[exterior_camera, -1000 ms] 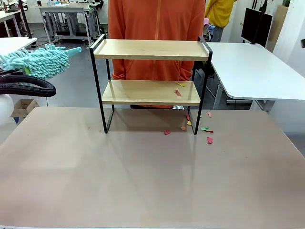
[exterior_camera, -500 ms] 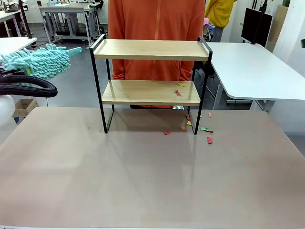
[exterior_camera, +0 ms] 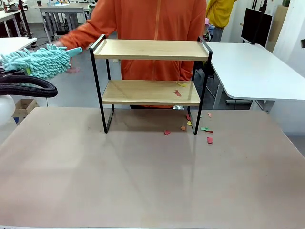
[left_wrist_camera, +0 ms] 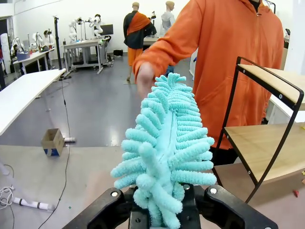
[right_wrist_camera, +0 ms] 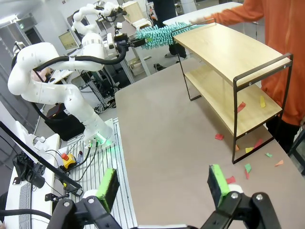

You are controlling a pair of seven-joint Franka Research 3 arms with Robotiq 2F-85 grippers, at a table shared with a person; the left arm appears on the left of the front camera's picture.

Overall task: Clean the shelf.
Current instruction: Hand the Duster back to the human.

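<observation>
My left pincer (left_wrist_camera: 164, 210) clenched the teal duster (exterior_camera: 35, 61) off the desk's far left corner. The shelf (exterior_camera: 150, 83) stood mid far edge. My right pincer (right_wrist_camera: 162, 183) gaped idle. Handover came next, I judged.

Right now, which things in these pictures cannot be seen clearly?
- Person's hand: left wrist view, blurred and partly behind the duster; contact with it unclear.
- Left fingers: left wrist view, covered by the duster's fluff.
- Paper scraps on the shelf: front view, too small to count.
- Shelf's right part: left wrist view, cut by the picture edge.
</observation>
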